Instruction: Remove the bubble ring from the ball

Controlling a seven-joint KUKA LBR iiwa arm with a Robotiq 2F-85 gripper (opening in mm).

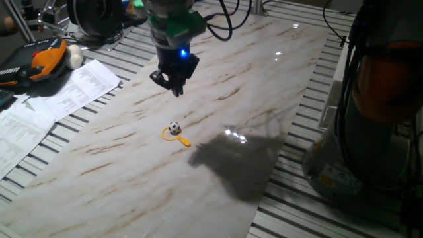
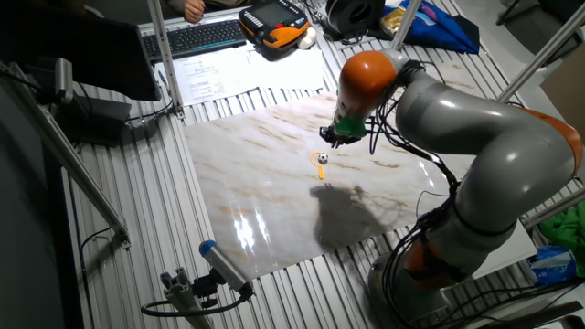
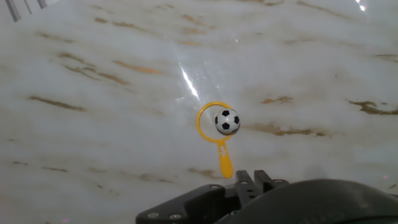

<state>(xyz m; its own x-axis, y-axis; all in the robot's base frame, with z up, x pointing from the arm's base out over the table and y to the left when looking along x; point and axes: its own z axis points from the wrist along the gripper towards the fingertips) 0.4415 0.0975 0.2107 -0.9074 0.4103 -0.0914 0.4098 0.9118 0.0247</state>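
Observation:
The tiny black-and-white ball [image 1: 174, 127] lies on the marble board inside the loop of the yellow-orange bubble ring [image 1: 183, 140]. The ring lies flat around it, with its short handle pointing toward the hand camera. In the hand view the ball [image 3: 227, 121] sits at the right side of the ring [image 3: 225, 163]. Both show small in the other fixed view: ball [image 2: 323, 158], ring [image 2: 320, 165]. My gripper [image 1: 176, 88] hangs above the board, almost over the ball and clear of it. Its fingers [image 3: 252, 180] look closed together and hold nothing.
The marble board [image 1: 264, 86] lies on a slatted metal table. Printed papers [image 1: 59, 99], an orange-and-black tool [image 1: 39, 63] and a plain whitish round thing [image 1: 75, 57] lie at the left. A keyboard [image 2: 196, 38] lies at the back. The arm's base [image 2: 457, 247] stands on the right.

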